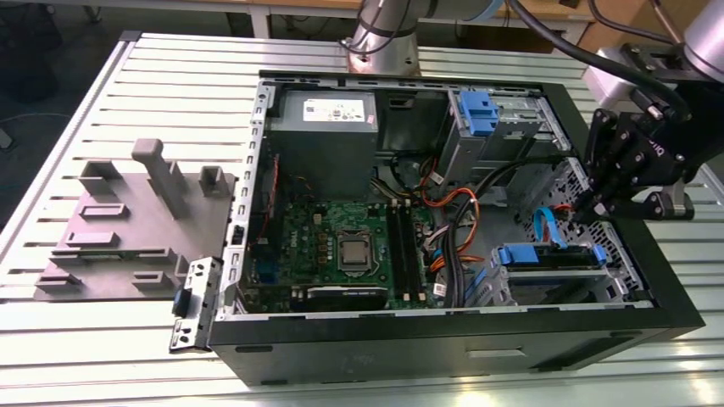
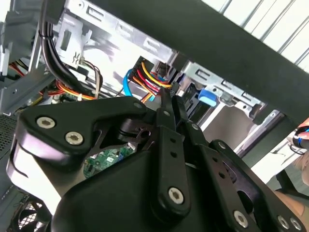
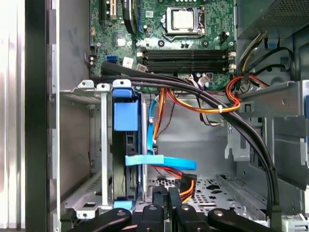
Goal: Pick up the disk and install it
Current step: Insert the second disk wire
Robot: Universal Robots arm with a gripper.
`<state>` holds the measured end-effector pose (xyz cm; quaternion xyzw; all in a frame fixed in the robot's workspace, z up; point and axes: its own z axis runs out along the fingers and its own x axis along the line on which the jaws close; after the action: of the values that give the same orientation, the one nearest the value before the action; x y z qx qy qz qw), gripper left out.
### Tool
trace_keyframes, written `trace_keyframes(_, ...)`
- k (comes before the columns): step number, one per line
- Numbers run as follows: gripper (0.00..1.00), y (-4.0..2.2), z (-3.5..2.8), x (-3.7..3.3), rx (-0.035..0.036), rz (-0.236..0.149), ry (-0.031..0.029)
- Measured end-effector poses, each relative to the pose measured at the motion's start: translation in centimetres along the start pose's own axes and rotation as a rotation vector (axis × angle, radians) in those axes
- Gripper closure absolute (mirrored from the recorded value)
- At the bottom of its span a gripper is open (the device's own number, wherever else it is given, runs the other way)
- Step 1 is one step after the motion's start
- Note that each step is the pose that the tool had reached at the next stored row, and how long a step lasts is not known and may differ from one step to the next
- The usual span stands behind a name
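I see the tool (image 1: pixel 608 206) hanging over the open computer case (image 1: pixel 453 339) at the exterior view's right, above the disk (image 1: pixel 551 257) in its bay.
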<state>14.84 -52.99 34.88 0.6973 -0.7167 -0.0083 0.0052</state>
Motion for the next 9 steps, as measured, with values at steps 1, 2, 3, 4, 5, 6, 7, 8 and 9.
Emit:
trace_keyframes(1, 0.84, 0.16, 0.0, 0.09, 0.0017, 0.0, 0.0001)
trace_keyframes(2, 0.84, 0.31, 0.0, 0.22, 0.0033, 0.0, 0.0001)
trace_keyframes(3, 0.84, 0.43, 0.0, 0.37, 0.0046, 0.0, 0.0)
trace_keyframes(4, 0.84, 0.53, 0.01, 0.51, 0.0058, -0.001, -0.0001)
trace_keyframes(5, 0.84, 0.59, 0.02, 0.66, 0.0065, -0.002, 0.0)
trace_keyframes(6, 0.84, 0.61, 0.05, 0.78, 0.0072, -0.003, -0.0001)
trace_keyframes(7, 0.84, 0.62, 0.09, 0.91, 0.0077, -0.007, -0.0001)
trace_keyframes(8, 0.84, 0.65, 0.12, 1.06, 0.008, -0.01, -0.0002)
trace_keyframes(9, 0.84, 0.69, 0.15, 1.24, 0.0082, -0.012, -0.0001)
